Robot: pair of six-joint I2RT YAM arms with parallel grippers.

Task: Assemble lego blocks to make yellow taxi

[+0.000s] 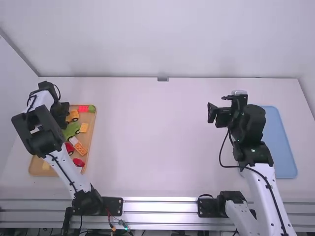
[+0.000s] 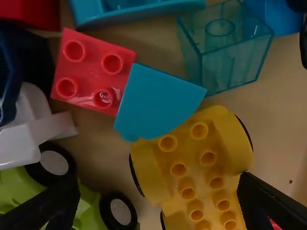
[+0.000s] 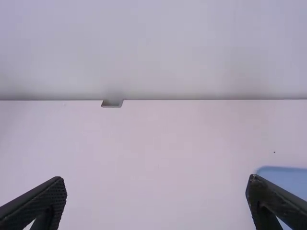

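Yellow car base lies below left tool, off-centre, long axis across the closing line. Left's spread wide; right tool, also wide, is well apart.

A pale wall rises behind the white table.

A blue tray with rounded corners lies flat at the right of the pale surface, partly hidden. A light wooden tray sits at the left. A plain white wall stands along the far edge, with a small grey bracket near its middle. Silver metal rails run along the near edge.
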